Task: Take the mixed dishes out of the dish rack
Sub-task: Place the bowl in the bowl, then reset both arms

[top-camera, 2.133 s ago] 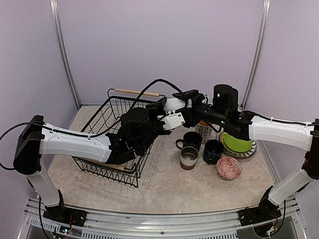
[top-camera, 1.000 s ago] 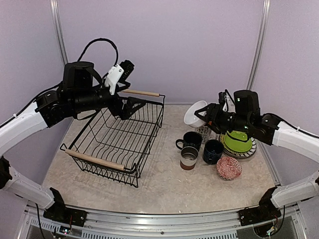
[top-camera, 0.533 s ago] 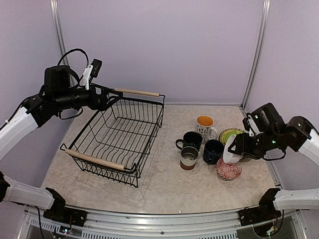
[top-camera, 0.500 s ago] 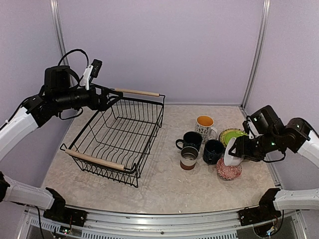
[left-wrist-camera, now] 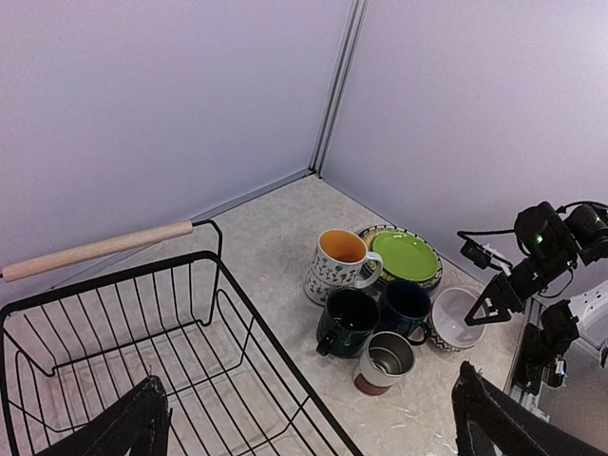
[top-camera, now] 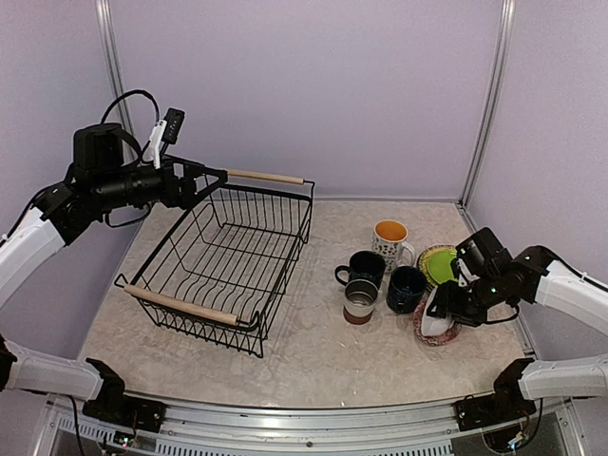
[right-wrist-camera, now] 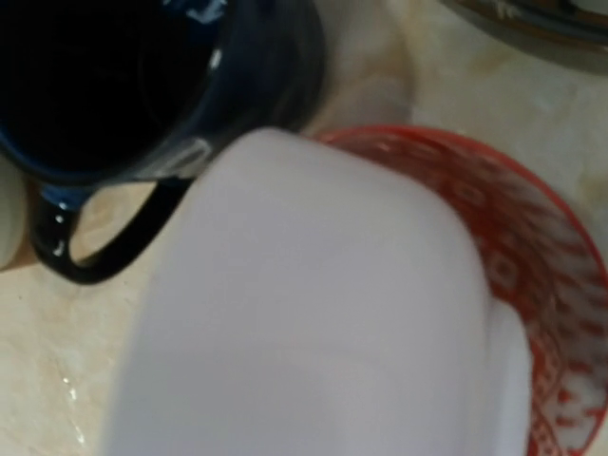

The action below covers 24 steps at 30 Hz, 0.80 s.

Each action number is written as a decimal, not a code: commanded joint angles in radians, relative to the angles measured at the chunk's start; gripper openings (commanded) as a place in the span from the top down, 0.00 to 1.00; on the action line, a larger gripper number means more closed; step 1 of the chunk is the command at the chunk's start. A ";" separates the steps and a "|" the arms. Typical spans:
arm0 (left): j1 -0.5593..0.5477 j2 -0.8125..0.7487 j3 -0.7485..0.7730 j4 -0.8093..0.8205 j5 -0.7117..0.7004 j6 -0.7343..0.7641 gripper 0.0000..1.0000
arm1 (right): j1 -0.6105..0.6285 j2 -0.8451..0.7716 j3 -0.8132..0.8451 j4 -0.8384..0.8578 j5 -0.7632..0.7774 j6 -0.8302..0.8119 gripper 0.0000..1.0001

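Note:
The dish rack point(top-camera: 180, 304) stands at the left with nothing in it, also seen as black wire in the left wrist view point(left-wrist-camera: 114, 332). My left gripper point(top-camera: 204, 179) hangs open above its far corner, holding nothing; its fingers point(left-wrist-camera: 138, 423) frame the left wrist view. My right gripper point(top-camera: 445, 306) is shut on a white bowl point(top-camera: 434, 323), which sits tilted inside the red patterned bowl point(top-camera: 418, 333). In the right wrist view the white bowl point(right-wrist-camera: 313, 313) hides the fingers and covers much of the red bowl point(right-wrist-camera: 537, 256).
Right of the rack stand a patterned white mug point(top-camera: 389, 239), a dark green mug point(top-camera: 364, 268), a dark blue mug point(top-camera: 406, 288) and a small metal cup point(top-camera: 360, 301). A lime green plate point(top-camera: 439, 264) tops a stack by the right wall.
My right gripper has lowered the white bowl from just above the red bowl down into it. The left arm has drawn back a little to the left above the rack.

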 commanded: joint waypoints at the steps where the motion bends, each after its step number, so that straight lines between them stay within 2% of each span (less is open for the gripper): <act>1: 0.015 -0.016 -0.009 0.012 0.025 -0.007 0.01 | -0.009 -0.027 0.023 0.010 0.009 -0.014 0.54; 8: 0.027 -0.005 -0.004 0.011 0.044 -0.013 0.01 | -0.010 -0.054 0.091 -0.162 0.150 0.020 0.11; 10: 0.028 -0.004 -0.004 0.011 0.042 -0.011 0.01 | -0.011 -0.075 0.104 -0.179 0.173 0.024 0.02; 16: 0.032 0.000 -0.001 0.009 0.034 -0.007 0.01 | -0.011 -0.116 0.165 -0.207 0.242 0.031 0.00; 20: 0.036 -0.002 0.010 0.014 0.013 -0.025 0.01 | -0.011 -0.133 0.251 -0.164 0.271 -0.032 0.00; 24: 0.037 -0.009 0.055 -0.002 -0.084 -0.082 0.01 | -0.011 -0.155 0.345 -0.075 0.294 -0.140 0.00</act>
